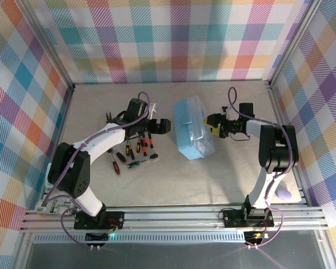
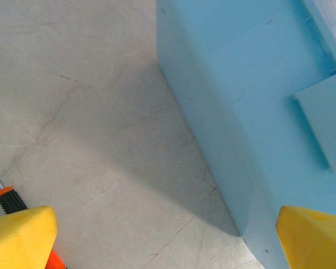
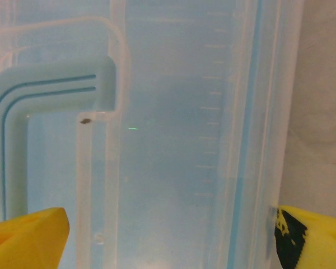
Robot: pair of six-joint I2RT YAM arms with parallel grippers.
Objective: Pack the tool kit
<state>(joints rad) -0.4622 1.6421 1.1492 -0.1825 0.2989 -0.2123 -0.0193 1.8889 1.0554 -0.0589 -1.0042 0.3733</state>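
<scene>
The tool kit's light-blue translucent box (image 1: 193,130) lies in the middle of the table with its lid shut. My left gripper (image 1: 163,126) hovers open just left of it; in the left wrist view the box wall (image 2: 252,101) runs past the right finger, and bare table lies between the fingertips of the left gripper (image 2: 168,246). My right gripper (image 1: 214,124) sits at the box's right side, open, with the jaws of the right gripper (image 3: 171,241) straddling the clear lid (image 3: 179,140) beside its blue handle (image 3: 50,89). Several screwdrivers (image 1: 126,151) and a wrench (image 1: 143,163) lie loose to the left.
An orange-and-black screwdriver handle (image 2: 10,200) lies by my left finger. A purple object (image 1: 284,194) rests near the right arm's base. Checkered walls and aluminium rails (image 1: 173,213) enclose the table.
</scene>
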